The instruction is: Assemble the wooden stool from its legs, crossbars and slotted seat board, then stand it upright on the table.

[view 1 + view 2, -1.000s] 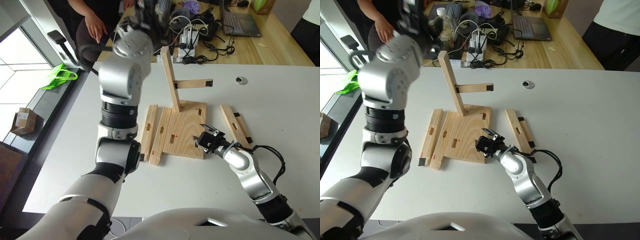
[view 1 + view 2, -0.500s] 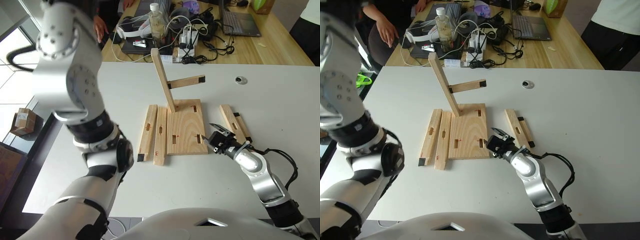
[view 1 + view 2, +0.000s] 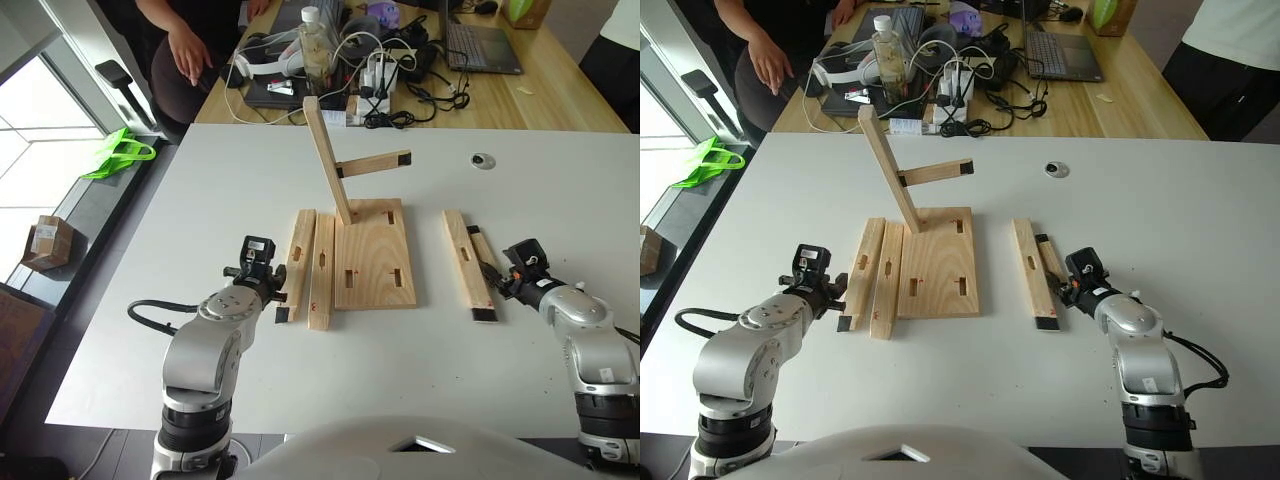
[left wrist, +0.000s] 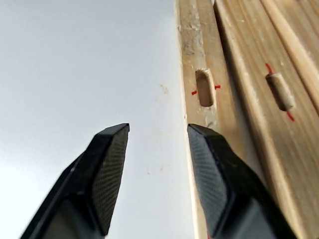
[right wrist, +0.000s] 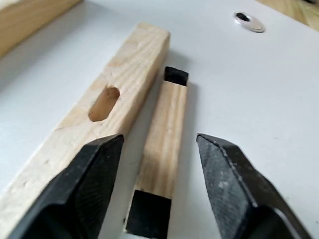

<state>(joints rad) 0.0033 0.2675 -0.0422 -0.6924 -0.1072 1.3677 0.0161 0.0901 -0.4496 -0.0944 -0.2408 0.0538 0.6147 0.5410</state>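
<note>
Seat board (image 3: 374, 255) holds one upright leg (image 3: 328, 160); three legs (image 3: 321, 268) lie flat.

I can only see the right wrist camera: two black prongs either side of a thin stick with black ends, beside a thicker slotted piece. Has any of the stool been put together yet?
Observer: Partly. One leg stands up from the seat board, a crossbar sticking sideways from it.
Visitor: Where are the other legs?
Observer: Two loose legs lie flat, side by side, along the board's left side.
Visitor: And the other hand?
Observer: The left gripper is open at the edge of the outer one, holding nothing.
</note>
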